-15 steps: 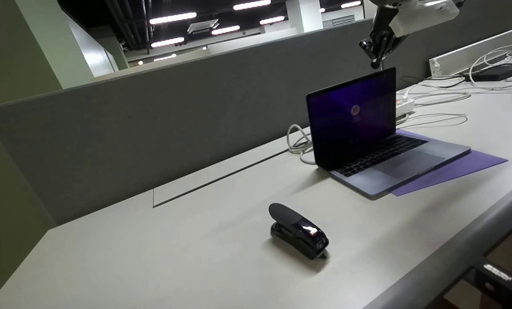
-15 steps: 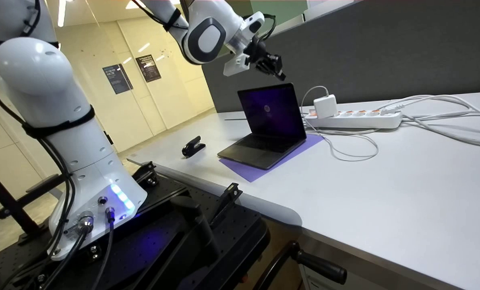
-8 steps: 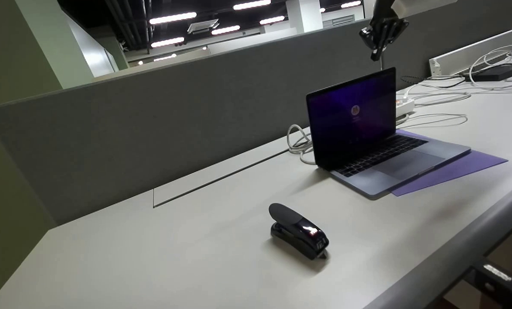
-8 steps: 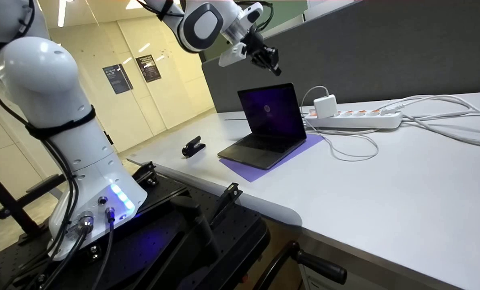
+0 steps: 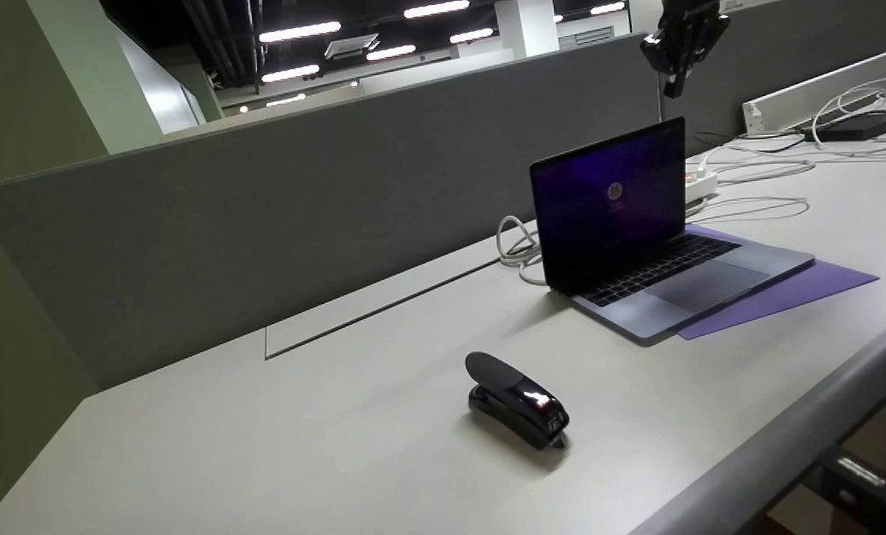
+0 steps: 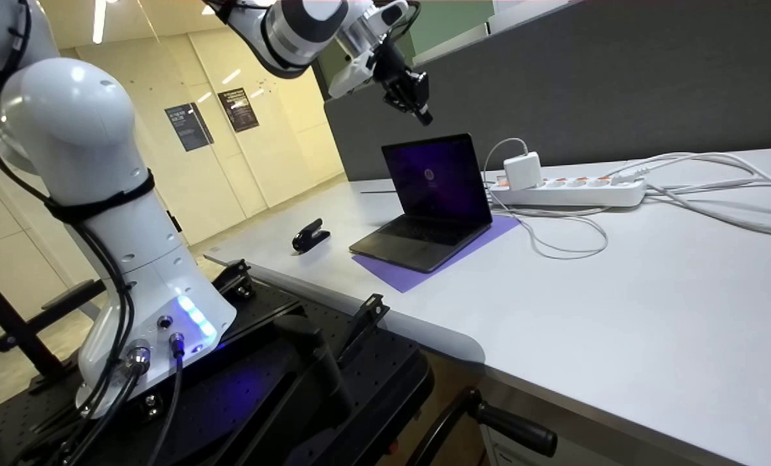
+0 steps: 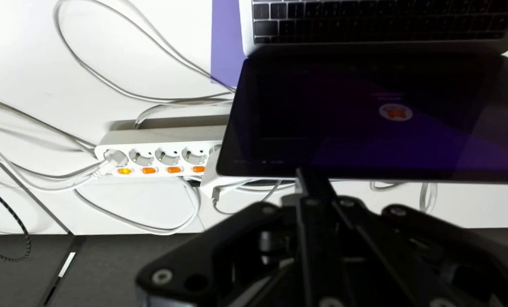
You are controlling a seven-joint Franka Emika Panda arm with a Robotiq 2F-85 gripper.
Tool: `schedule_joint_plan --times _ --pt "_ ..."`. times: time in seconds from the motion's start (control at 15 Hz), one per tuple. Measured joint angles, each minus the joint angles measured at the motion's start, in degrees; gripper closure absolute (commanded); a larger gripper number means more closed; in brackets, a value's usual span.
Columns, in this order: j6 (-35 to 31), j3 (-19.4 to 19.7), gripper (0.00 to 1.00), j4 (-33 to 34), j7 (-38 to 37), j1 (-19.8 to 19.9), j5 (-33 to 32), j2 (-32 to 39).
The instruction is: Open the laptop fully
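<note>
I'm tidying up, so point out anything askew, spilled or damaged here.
Slightly askew: the laptop sits off-centre on the purple sheet, which juts out past one side and part of the front. White cables lie loosely looped near the power strip. No spill or damage shows.

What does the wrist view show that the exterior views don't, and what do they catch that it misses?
Only the wrist view: clear screw heads on the claw, and one switch glowing brighter than its neighbours on the power strip.
Only the exterior views, both of them: the black stapler and the table's front edge.
Shared by all: the open laptop, the purple sheet, the claw and the power strip.
</note>
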State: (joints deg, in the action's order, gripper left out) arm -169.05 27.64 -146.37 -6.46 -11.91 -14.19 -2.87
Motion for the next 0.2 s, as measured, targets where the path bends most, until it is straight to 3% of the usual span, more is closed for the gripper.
schedule_joint_plan --times 0.07,0.2 --pt "1.6 -0.6 0.86 -0.7 -2.9 0.1 -3.5 -1.6" --pt "3.6 -2.1 0.71 -2.7 -6.1 0.1 -7.0 -4.3"
